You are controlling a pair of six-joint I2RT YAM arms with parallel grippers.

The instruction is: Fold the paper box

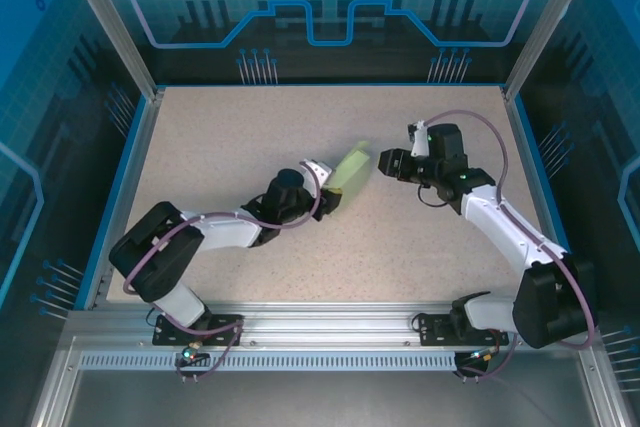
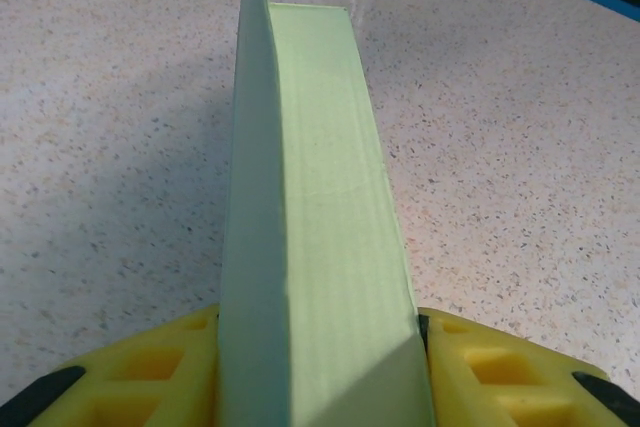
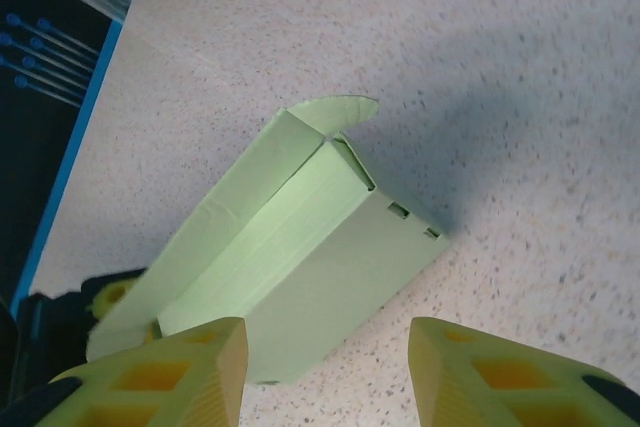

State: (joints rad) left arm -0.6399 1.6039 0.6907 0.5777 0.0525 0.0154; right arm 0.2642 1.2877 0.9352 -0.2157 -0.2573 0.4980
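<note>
Left hand (image 2: 320,362) grips paper box (image 3: 320,277); right wrist view reveals curved flap (image 3: 340,112).

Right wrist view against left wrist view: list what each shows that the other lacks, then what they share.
Right wrist: the paper box with its rounded end flap open, two slots, and the open right gripper short of it. Left wrist: the left gripper clamping the box's near end, one long panel standing up. Both: the mint-green box above the speckled table.

Paper box (image 3: 330,277) — matt, smooth card; table (image 3: 520,97) — speckled, grainy.
</note>
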